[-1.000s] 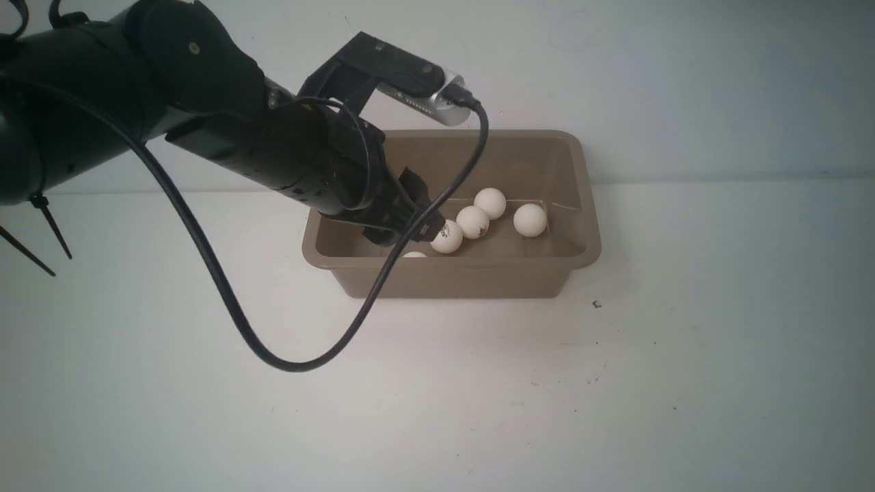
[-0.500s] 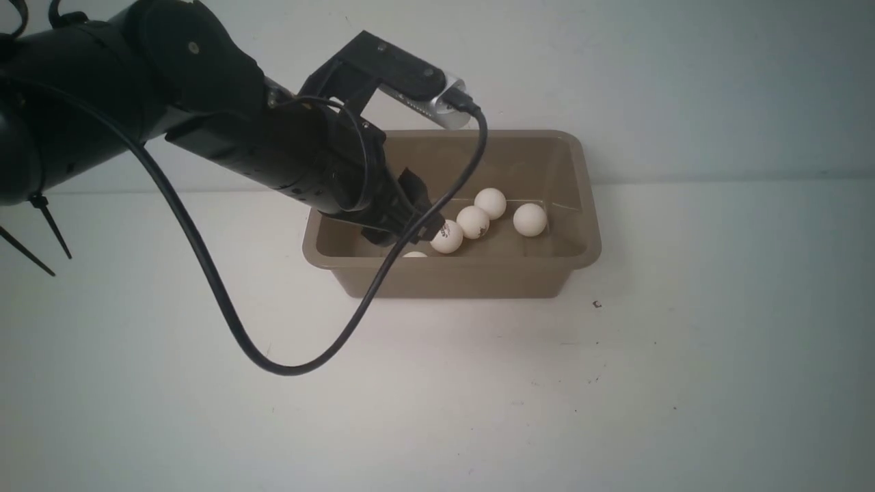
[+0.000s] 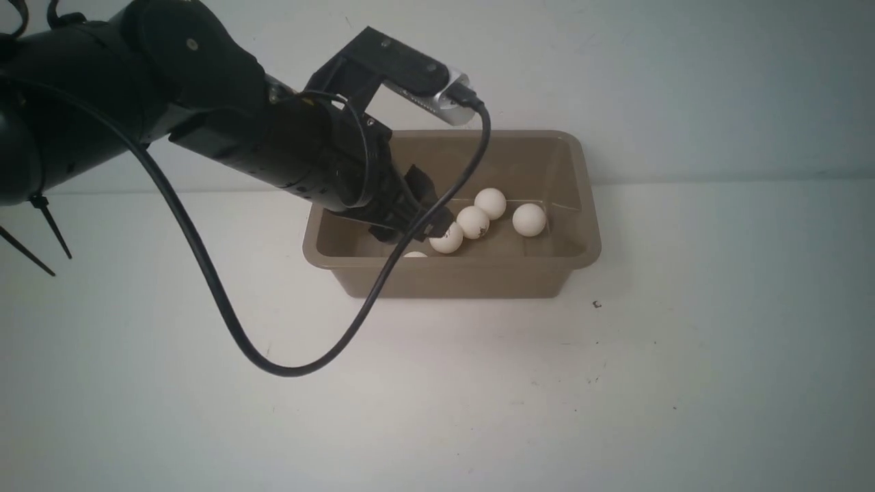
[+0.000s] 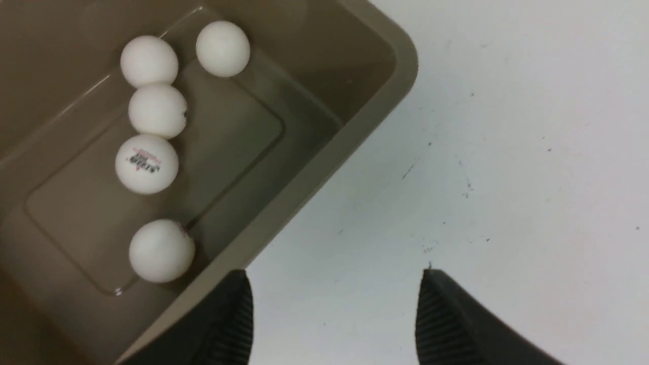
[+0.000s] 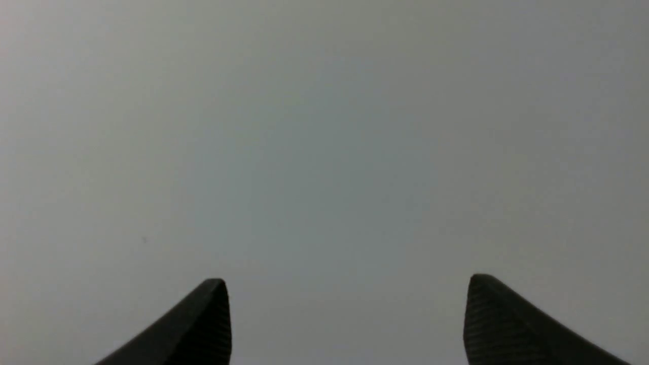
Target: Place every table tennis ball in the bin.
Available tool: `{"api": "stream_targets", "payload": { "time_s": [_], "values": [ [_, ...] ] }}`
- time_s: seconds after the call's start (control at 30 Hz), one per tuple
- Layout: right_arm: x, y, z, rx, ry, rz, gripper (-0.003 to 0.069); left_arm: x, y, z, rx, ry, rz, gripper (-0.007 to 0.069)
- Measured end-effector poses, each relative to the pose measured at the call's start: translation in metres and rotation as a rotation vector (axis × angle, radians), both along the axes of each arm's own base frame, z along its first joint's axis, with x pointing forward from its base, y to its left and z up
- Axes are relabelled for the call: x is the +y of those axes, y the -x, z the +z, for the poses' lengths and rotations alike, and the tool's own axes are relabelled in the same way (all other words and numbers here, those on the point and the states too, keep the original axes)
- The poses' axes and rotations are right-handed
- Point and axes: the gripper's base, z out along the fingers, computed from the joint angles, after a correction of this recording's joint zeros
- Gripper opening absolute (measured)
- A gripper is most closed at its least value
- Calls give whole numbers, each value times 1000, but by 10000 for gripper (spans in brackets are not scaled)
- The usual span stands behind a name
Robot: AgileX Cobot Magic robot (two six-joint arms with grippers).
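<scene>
The taupe bin stands at the back of the white table. Several white table tennis balls lie on its floor: three in a row, one apart, and one half hidden behind the near wall. My left gripper hangs over the bin's left half, partly covering the logo ball. In the left wrist view the left gripper is open and holds nothing, above the bin's rim. My right gripper is open over a bare surface and does not show in the front view.
A black cable loops down from the left wrist camera in front of the bin's near-left corner. A small dark speck lies on the table to the right of the bin. A pale wall rises just behind the bin.
The left arm has crept slightly right, so its gripper covers a little more of the logo ball. The balls have not moved.
</scene>
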Motion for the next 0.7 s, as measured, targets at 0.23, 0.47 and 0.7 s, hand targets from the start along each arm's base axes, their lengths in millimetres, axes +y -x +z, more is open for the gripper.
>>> {"api": "stream_targets", "payload": {
  "time_s": [0.23,0.47,0.7],
  "values": [
    [7,-16,-34,197,-23,75,543,-5,0,5,-36,61,-36,395],
    [47,-23,-89,289,18,310,517,-6,0,6,-55,69,-59,395],
    [62,7,-140,326,101,377,515,-7,1,6,-53,67,-67,395]
  ]
}}
